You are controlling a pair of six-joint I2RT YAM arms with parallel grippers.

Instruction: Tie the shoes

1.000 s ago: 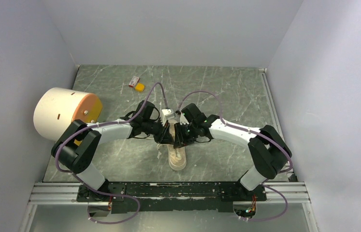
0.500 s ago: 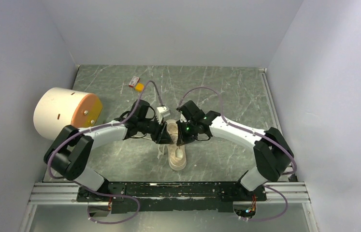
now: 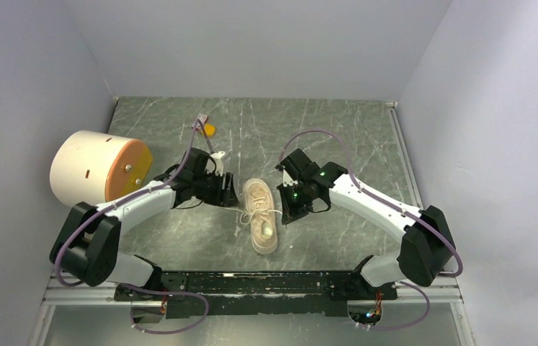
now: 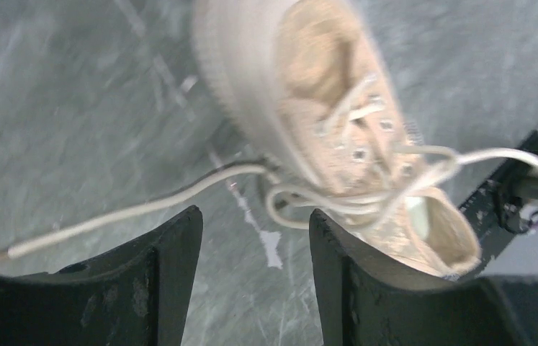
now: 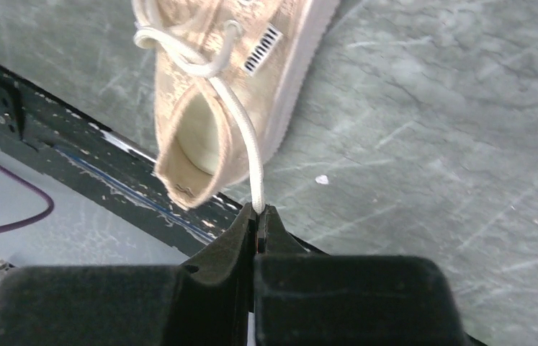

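The cream low-top shoe (image 3: 260, 216) lies on the grey table between both arms, toe pointing away from the bases. My left gripper (image 3: 228, 193) hovers just left of it, open, with nothing between its fingers (image 4: 172, 252). One white lace end (image 4: 129, 210) trails loose over the table ahead of that gripper, and loops of lace sit over the shoe (image 4: 330, 122). To the shoe's right, my right gripper (image 3: 285, 205) is shut on the other lace (image 5: 244, 137). That lace runs slack from the loops over the shoe into the closed fingertips (image 5: 258, 210).
A large cream-and-orange cylinder (image 3: 96, 167) lies at the left of the table. A small orange piece (image 3: 208, 130) sits at the back. The black rail (image 3: 266, 285) with the arm bases runs along the near edge. Grey walls close in on three sides.
Both grippers have drawn apart from over the shoe, left going left and right going right. The left gripper has opened and let its lace drop; the right has shut on a lace.
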